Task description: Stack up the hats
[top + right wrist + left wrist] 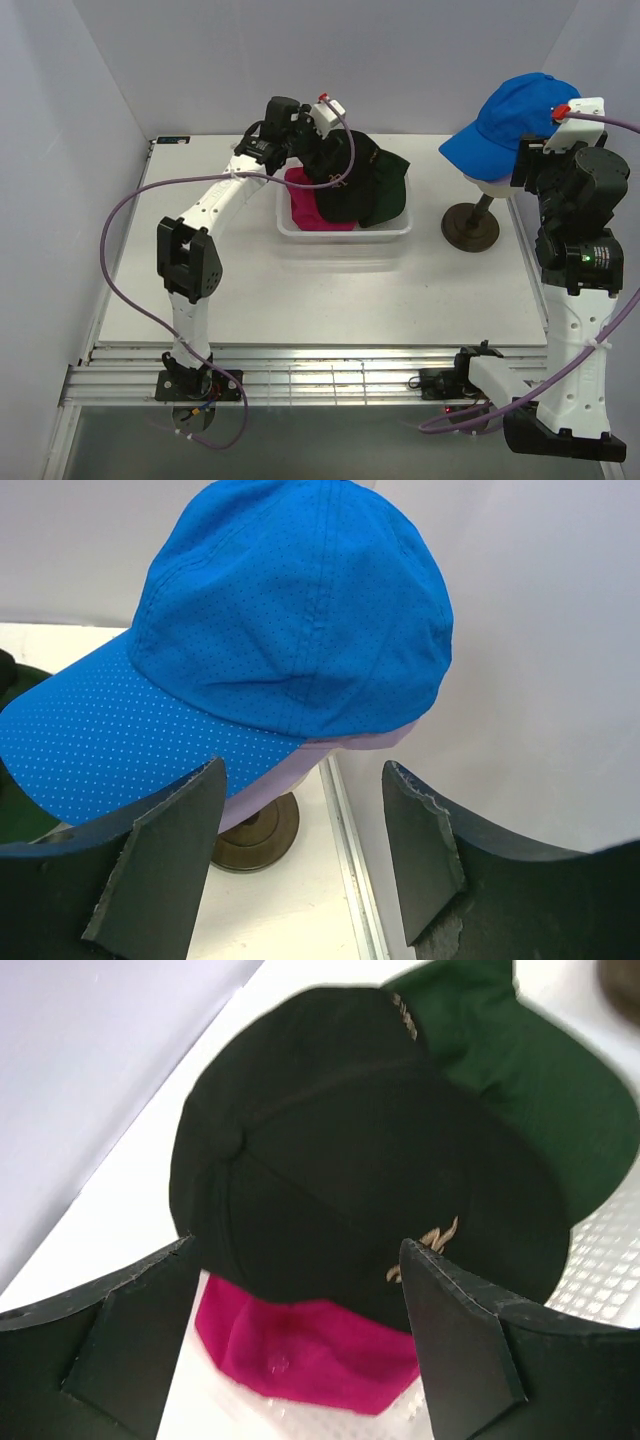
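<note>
Found left gripper (298, 1250) spread wide, empty, above black cap (330, 1140) with gold script, unreadable. Noted it piled on magenta cap (300, 1345) and green cap (520, 1080) in white basket (345, 233) toward far edge of table (300, 300). Found right gripper (302, 770) parted, gripping nothing, beside blue cap (300, 610) set over lavender cap (340, 745) on stand (255, 830), far right corner.

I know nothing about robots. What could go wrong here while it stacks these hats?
1. The blue cap sits over the lavender cap on a thin stand, with the open right end effector close by. A nudge might tip the stand or knock the caps off.
2. The black cap lies on the magenta cap and green cap in the basket. The open left end effector above might catch two caps together.
</note>
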Controlling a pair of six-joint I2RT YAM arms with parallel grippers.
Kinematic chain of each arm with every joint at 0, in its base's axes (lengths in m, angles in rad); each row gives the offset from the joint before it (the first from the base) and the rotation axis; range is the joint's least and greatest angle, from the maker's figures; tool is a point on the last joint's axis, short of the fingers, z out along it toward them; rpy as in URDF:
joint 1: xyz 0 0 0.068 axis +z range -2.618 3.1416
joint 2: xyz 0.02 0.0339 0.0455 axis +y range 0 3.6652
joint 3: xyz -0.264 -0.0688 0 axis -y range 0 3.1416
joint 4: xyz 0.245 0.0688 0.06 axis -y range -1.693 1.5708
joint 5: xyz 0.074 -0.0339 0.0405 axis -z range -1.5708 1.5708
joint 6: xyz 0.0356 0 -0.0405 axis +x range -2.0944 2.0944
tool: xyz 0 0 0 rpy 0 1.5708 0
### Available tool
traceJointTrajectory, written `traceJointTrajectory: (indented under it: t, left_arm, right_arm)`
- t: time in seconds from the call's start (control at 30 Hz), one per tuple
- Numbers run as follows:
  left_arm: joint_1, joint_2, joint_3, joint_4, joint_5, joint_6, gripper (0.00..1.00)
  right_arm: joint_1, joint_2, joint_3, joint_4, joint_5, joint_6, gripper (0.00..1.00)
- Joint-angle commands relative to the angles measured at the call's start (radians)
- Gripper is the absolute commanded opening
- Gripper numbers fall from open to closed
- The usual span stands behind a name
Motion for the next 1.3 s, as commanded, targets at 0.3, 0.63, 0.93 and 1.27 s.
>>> traceJointTrajectory:
  t: [0.3,0.63,0.93,1.27]
  left_arm:
    - [0.044,0.137,0.156,0.042,0.162,-0.117,0.87]
    - [0.033,0.142,0.150,0.010,0.266,-0.156,0.49]
    - [0.033,0.073,0.150,0.016,0.281,-0.232,0.00]
    - [0.033,-0.099,0.358,-0.100,0.292,-0.314,0.00]
  right_arm:
    - [0.001,-0.004,0.021,0.012,-0.071,0.033,0.68]
    - [0.002,-0.016,0.018,0.004,-0.100,0.042,0.67]
    - [0.004,-0.023,0.038,-0.008,-0.117,0.043,0.65]
    - [0.116,0.058,0.163,0.027,-0.596,-0.036,0.62]
